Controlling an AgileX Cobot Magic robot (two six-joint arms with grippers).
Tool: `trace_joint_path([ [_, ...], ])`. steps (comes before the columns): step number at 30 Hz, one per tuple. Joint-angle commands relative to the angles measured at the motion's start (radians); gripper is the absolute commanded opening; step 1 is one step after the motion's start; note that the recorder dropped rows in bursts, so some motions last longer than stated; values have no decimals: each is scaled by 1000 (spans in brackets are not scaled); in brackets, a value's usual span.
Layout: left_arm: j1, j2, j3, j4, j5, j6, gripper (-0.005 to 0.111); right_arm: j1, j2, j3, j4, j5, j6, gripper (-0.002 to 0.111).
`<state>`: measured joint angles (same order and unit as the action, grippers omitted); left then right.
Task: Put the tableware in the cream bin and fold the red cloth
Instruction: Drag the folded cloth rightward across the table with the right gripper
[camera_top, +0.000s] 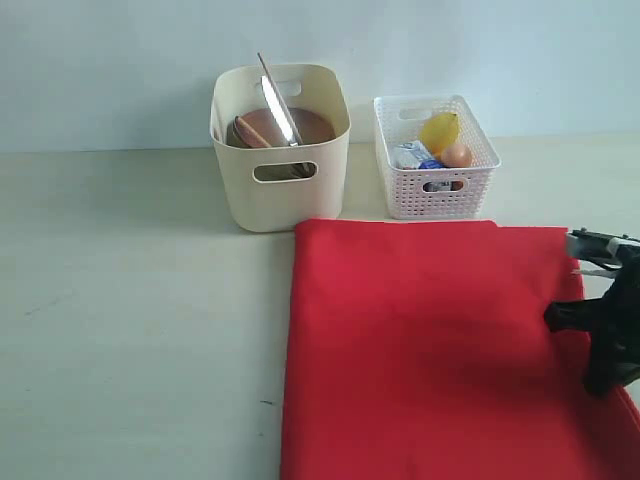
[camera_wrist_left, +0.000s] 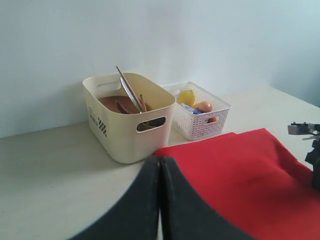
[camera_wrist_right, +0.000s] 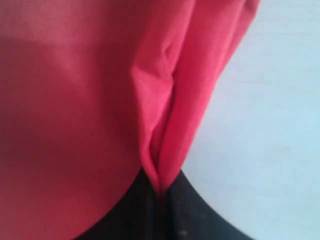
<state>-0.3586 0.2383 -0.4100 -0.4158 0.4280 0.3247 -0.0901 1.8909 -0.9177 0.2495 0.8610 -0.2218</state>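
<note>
Half the job looks done: plate (camera_top: 300, 125) and knife (camera_top: 280, 108) stand in the cream bin (camera_top: 280, 195), red cloth (camera_top: 420, 340) lies flat on the tabletop (camera_top: 130, 300) awaiting folding, its right edge pinched by the right gripper (camera_wrist_right: 159, 192); left gripper (camera_wrist_left: 161, 165) clenched, empty.

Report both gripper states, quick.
Left gripper: closed, holding nothing.
Right gripper: closed on the red cloth, pinching a fold at its edge.
</note>
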Motion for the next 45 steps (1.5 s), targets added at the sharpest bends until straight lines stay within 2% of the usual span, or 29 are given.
trace_joint_path([
  [1,-2,-18,53,13,11,-13,0,-4,7,2,-257,6,179,0],
  [4,-2,-18,61,17,28,-13,0,-4,7,2,-349,2,261,0],
  [9,-2,-18,61,17,31,-13,0,-15,7,-21,-363,-20,277,0],
  [31,-2,-18,61,17,42,-13,0,-360,13,-212,-359,-45,271,0],
  [41,-2,-20,79,21,43,-13,0,-480,140,-319,-359,-34,267,0],
  [45,0,-67,108,71,45,-13,0,-527,189,-360,-359,-18,252,0],
])
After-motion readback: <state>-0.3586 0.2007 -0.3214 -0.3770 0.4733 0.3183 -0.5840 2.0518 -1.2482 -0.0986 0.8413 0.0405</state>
